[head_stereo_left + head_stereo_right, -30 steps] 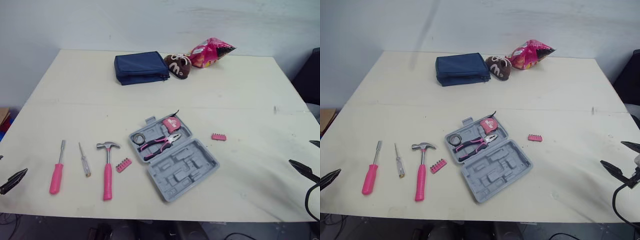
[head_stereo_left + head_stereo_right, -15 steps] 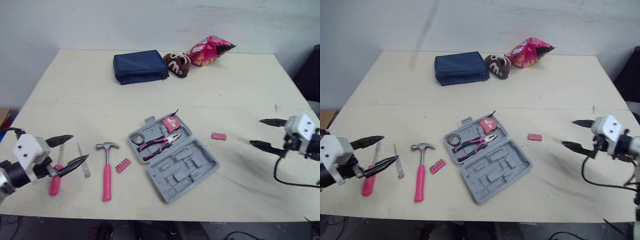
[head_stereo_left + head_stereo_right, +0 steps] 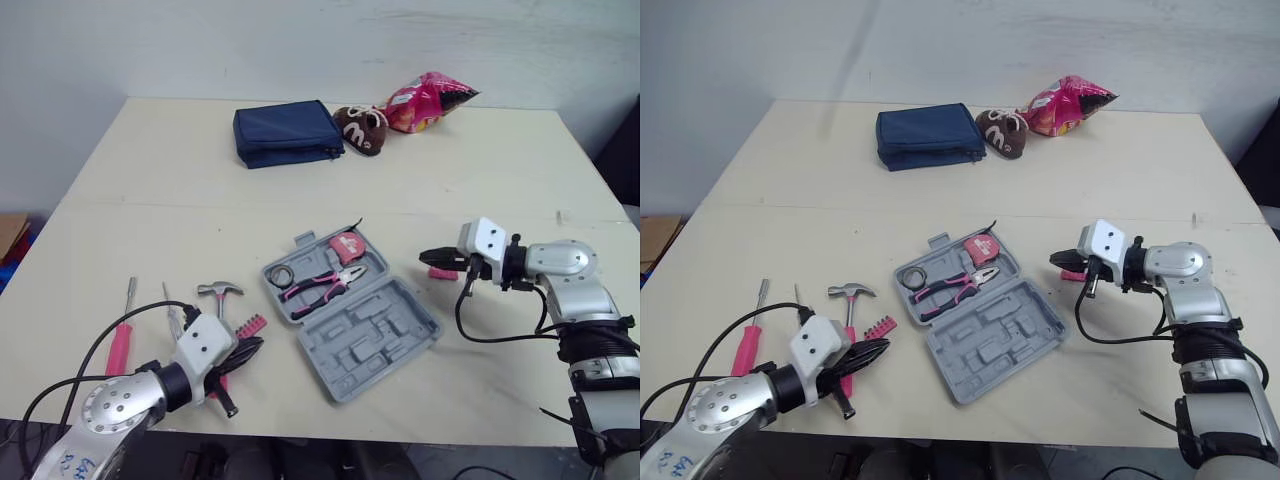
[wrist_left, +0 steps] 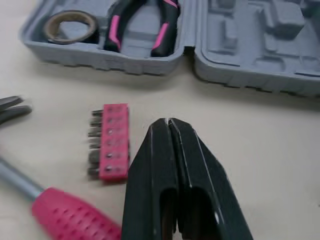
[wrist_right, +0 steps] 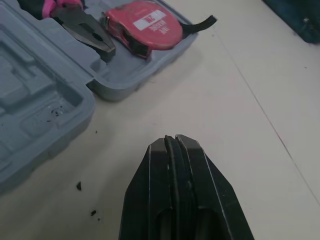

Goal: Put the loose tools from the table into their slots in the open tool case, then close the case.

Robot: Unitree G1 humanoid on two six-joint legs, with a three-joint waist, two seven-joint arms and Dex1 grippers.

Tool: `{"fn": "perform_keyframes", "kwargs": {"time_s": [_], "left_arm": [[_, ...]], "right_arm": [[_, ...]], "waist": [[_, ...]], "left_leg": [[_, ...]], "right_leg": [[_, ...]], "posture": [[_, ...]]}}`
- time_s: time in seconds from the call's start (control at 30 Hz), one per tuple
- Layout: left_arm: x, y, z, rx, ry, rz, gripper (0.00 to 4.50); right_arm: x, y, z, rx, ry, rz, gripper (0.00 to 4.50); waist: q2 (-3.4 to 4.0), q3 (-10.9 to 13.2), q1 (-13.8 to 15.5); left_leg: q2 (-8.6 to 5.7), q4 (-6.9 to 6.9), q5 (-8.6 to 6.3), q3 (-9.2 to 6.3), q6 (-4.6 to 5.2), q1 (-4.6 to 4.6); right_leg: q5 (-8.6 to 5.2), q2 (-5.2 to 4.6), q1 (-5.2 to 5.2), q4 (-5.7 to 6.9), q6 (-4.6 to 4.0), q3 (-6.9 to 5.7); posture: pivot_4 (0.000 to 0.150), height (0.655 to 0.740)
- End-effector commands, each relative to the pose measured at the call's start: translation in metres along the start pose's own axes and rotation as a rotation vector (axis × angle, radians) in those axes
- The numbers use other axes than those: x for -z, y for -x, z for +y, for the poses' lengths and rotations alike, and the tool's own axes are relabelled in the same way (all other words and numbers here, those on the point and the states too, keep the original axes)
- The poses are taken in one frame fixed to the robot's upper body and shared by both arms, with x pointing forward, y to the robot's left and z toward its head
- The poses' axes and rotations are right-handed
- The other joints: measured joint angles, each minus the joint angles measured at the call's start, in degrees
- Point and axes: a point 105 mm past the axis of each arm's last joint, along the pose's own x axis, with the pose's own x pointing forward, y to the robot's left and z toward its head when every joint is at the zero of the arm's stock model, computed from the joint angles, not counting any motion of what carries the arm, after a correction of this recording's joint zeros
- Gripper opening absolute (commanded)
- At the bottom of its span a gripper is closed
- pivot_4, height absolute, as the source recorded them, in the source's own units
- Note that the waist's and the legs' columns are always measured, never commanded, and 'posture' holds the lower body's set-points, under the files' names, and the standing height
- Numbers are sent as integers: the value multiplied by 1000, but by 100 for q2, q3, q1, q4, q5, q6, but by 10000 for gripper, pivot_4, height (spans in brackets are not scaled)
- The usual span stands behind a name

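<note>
At the near edge of the pale, matte surface [image 3: 150, 200], the left jaws are pressed together with nothing between them, their black tapered tips low over the hammer [image 3: 218, 290], whose pink grip is dimpled below a bare steel shaft and claw head. Just beside those tips lies a flat pink bit holder [image 4: 110, 141] with a row of small metal bits set in it. Farther to the robot's left lie a slim, clear-handled screwdriver [image 3: 167, 297] and a flat screwdriver [image 3: 120, 348] with a smooth pink handle, roughly parallel and apart. In the middle sits the tool case [image 3: 380, 330], grey moulded plastic, open flat at an angle; the nearer half shows bare blocky recesses, while the farther half holds pink-and-black pliers [image 3: 318, 283], a ring of tape [image 3: 279, 274] and a rounded pink tape measure [image 3: 347, 247]. To the case's right, the right jaws are also pressed together and empty, pointing toward the case just over a second pink bit strip [image 3: 441, 272]. At the far side lie a navy fabric pouch [image 3: 285, 132], a brown soft shoe [image 3: 362, 128] and a crinkled pink foil bag [image 3: 430, 100].
</note>
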Motion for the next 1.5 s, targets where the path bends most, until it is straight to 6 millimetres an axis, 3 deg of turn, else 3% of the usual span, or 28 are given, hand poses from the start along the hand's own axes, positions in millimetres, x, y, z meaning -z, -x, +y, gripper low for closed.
{"fn": "perform_keyframes", "kwargs": {"time_s": [0.03, 0.4, 0.63, 0.97, 1.5], "left_arm": [[-10, -10, -10, 13, -13, -24, 38], [-3, -39, -7, 18, 31, 10, 38], [-5, -46, -5, 25, 26, 12, 38], [-17, -62, -2, 78, -11, -27, 38], [-22, -90, -9, 268, -159, 3, 38]], "right_arm": [[-10, -5, -5, 14, 47, -4, 1243], [-21, -30, 11, -66, 109, -12, 1243], [-25, -35, 20, -95, 109, -22, 1243], [-25, -25, 34, -149, 81, -8, 1243], [-33, 22, 83, -250, -37, -5, 1243]], "waist": [[0, 0, 18], [1, 1, 14], [1, 1, 67], [1, 0, 104], [0, -1, 310]], "left_leg": [[0, 0, 0, 0, 0, 0], [1, 1, 4, 1, -1, 0], [2, 1, 5, 1, -3, 0], [0, 2, 5, 1, -1, 0], [-10, 1, 6, -6, 9, -1]], "right_leg": [[0, 0, 0, 0, 0, 0], [0, 2, -2, 4, 0, 0], [0, 2, -2, 3, 0, -2], [0, -1, 0, 3, 1, -2], [5, -14, 5, -5, 7, -4]], "posture": [[1500, 7400], [1500, 7400], [1500, 7400], [1500, 7400], [1500, 7400]]}}
